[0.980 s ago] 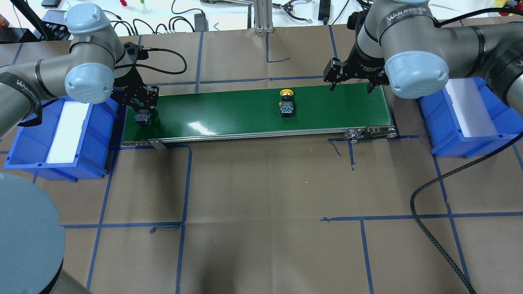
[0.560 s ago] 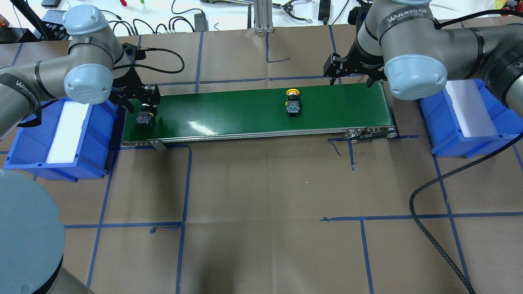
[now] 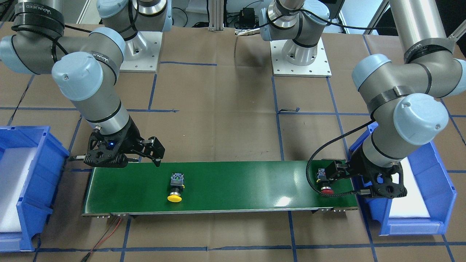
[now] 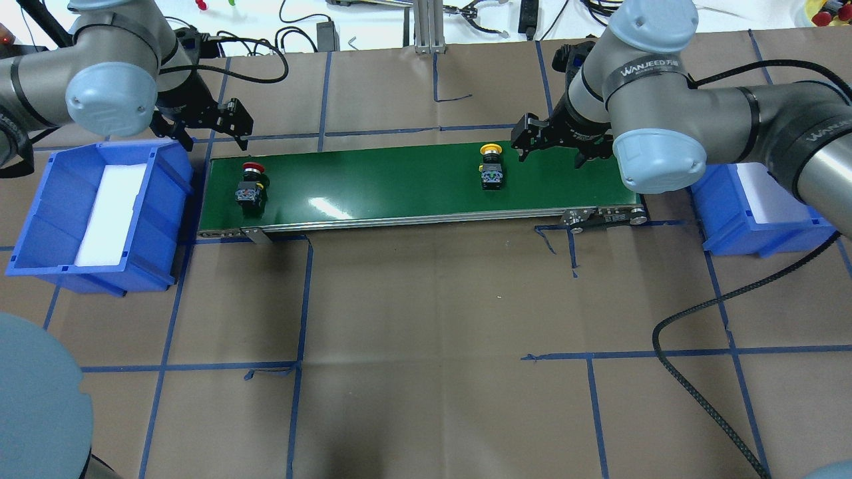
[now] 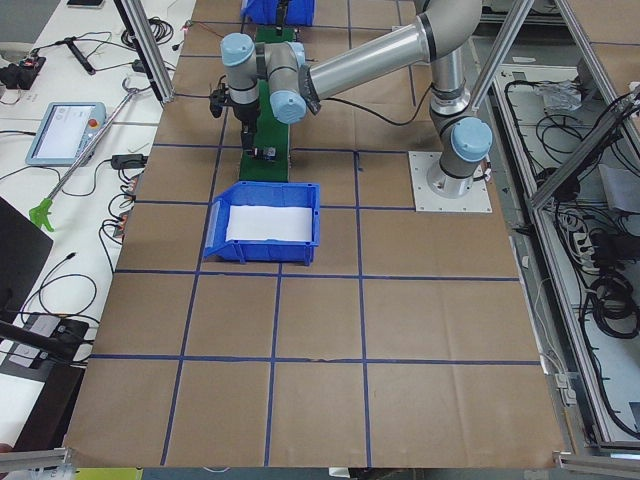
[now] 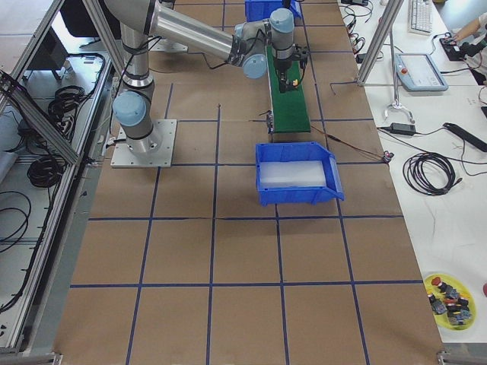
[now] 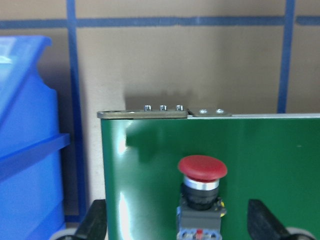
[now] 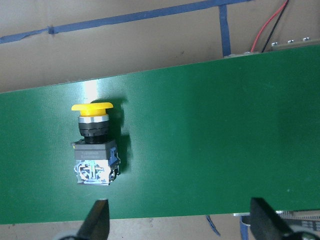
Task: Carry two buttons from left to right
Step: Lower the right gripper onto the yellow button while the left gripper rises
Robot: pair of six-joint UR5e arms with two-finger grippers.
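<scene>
the long green belt (image 4: 399, 179) spans the overhead view's upper middle, seemingly ferrying parts from the left blue bin (image 4: 46, 219) toward the right blue bin (image 4: 765, 233). the left gripper (image 4: 213, 136) and right gripper (image 4: 549, 150) hover at its ends, both spread wide and empty. the yellow button (image 4: 491, 171) lies right of centre on the belt, near the right gripper, and the red button (image 4: 251, 189) lies at the belt's left end.

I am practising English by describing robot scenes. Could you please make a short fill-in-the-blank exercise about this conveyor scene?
1. The button nearer the left gripper has a ___ cap.
2. The other button, by the right gripper, has a ___ cap.
3. Both lie on a belt coloured ___.
4. Both grippers are ___, holding nothing.
Missing words: red; yellow; green; open.
</scene>
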